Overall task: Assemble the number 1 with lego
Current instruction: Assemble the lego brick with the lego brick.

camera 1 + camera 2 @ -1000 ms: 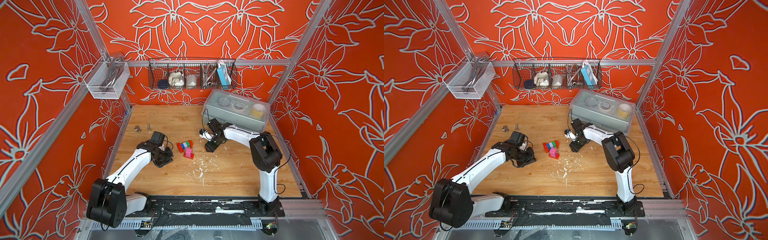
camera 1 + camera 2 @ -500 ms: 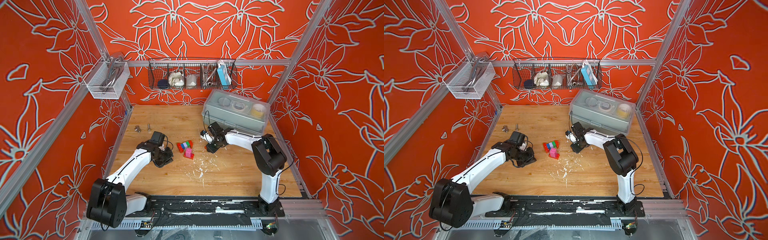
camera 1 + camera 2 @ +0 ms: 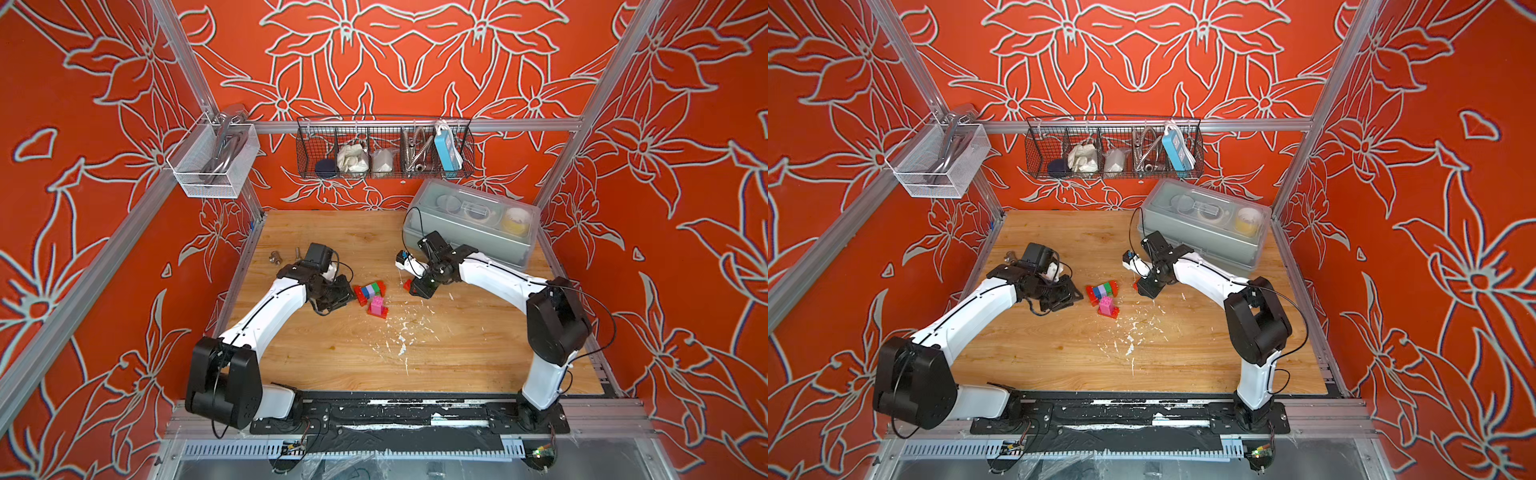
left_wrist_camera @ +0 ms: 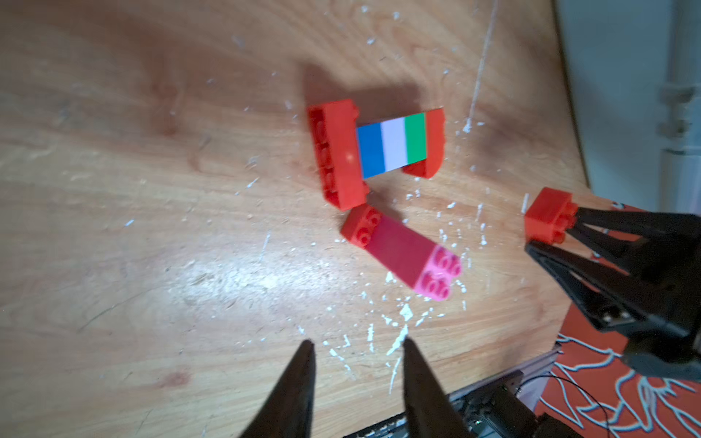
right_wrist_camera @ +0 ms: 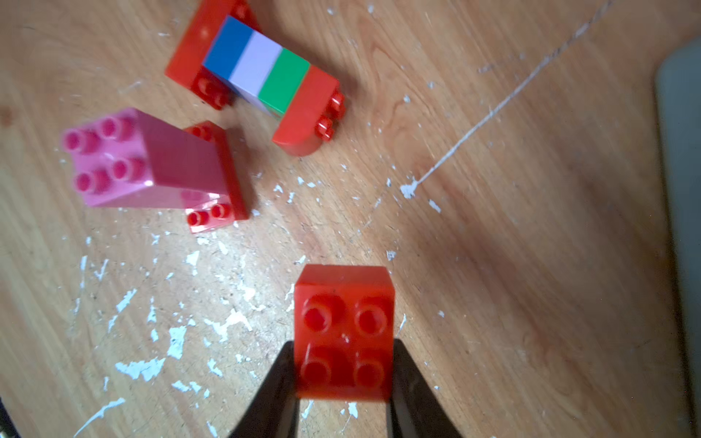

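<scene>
a: what is lying nearest the arm bases?
b: white flecks (image 3: 400, 337) are speckling the wooden surface (image 3: 324, 361).
a: and the left gripper (image 4: 356, 343)?
b: it is hanging released, jaws parted over bare wood, just beside the lego (image 3: 370, 289) on the robot's left.
a: where is the lego sitting?
b: mid-surface, between the two grippers. a pink stack (image 5: 148, 163) is standing upright on a red base brick. just beyond it a striped row (image 4: 392, 144) is lying on its side: long red brick, blue, lilac, green, rounded red end. whether the two are touching i cannot tell.
a: the right gripper (image 5: 343, 364)?
b: it is clenching a single red brick (image 5: 343, 322) by two opposite sides, near the striped row on the robot's right.
a: farther back?
b: two bolts (image 3: 274, 258) are lying near the left edge, a grey box (image 3: 478, 232) is sitting at the back right, and a wire basket (image 3: 384, 151) is hanging on the rear wall.
</scene>
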You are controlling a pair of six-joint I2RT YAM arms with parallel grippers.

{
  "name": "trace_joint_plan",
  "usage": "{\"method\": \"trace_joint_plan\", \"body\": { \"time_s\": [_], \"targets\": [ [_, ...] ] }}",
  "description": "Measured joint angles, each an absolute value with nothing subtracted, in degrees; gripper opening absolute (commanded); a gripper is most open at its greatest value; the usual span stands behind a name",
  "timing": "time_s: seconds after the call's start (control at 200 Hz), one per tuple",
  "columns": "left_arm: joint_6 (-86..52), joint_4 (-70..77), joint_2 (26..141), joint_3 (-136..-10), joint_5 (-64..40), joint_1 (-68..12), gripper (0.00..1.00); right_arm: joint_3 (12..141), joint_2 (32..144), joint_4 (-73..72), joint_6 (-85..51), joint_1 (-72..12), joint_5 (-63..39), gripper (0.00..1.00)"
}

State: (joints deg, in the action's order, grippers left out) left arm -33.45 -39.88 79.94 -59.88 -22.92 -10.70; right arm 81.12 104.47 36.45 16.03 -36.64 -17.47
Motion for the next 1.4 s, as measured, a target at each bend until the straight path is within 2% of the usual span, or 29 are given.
{"method": "trace_joint_plan", "body": {
  "time_s": [0.105,0.626,1.401],
  "targets": [
    [-32.9,-39.9,82.1,-63.3,-25.6,-10.5,0.51,83.8,104.5,38.2,18.4,-37.8,-18.5,0.24],
    [-34.7,-39.5,85.7,-65.6,-37.8,-10.4,0.58,88.7,106.9,40.5,22.2,-43.2,-20.3,0.24],
    [-31.1,-37.4,90.3,-62.8,-42.2,-9.4,0.54,93.6,112.3,41.2,21.2,-46.6,-20.4,0.23]
  ]
}}
